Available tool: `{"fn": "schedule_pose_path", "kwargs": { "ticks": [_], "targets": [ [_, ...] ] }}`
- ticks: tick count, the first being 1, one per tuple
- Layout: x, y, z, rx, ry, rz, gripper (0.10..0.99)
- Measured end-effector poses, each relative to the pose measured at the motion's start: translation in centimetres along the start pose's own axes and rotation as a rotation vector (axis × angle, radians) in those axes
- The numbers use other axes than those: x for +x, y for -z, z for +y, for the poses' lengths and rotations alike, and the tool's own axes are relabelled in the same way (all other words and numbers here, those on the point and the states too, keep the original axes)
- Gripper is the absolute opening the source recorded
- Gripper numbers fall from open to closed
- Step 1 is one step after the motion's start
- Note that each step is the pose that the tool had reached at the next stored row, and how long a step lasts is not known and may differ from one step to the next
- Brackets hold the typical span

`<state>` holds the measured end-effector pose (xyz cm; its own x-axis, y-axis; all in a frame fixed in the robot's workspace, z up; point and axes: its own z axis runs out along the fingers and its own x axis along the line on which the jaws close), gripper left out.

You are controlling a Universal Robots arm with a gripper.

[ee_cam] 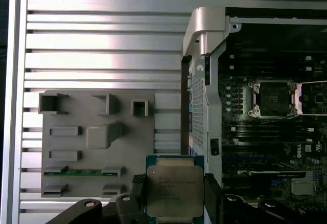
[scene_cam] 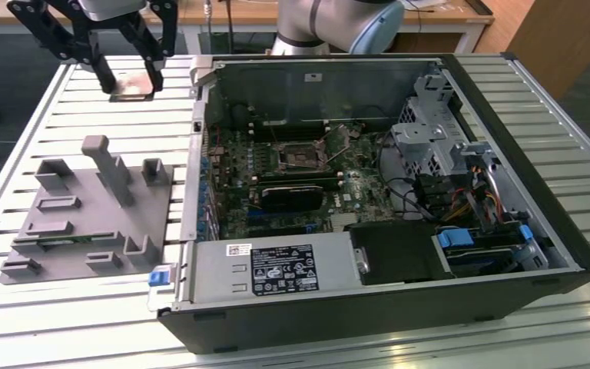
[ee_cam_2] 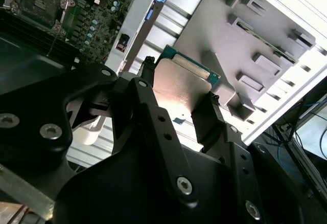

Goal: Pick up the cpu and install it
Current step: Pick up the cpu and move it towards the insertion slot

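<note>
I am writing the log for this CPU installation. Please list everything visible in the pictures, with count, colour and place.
table: one, silver, slatted, under everything
fixture plate: one, grey, on the table, at the exterior view's left of the case
computer case: one, black, open, on the table
motherboard: one, green, inside the case
socket: one, dark, on the motherboard
power supply: one, grey, inside the case
cpu: one, silver top, outside the case
gripper: one, black, shut on the cpu
arm: one, silver-grey, behind the case

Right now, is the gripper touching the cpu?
Touching. In the second wrist view the gripper clamps the cpu by opposite edges, fingers pressed against it with no gap.
</note>
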<state>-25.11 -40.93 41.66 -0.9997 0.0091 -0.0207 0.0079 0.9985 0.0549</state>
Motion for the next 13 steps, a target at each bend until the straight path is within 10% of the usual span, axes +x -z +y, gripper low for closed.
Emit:
{"fn": "schedule_pose_path", "kwargs": {
  "ticks": [13],
  "targets": [
    [-0.77, -0.02, 0.00, 0.000, 0.000, 0.0000, 0.545]
  ]
}}
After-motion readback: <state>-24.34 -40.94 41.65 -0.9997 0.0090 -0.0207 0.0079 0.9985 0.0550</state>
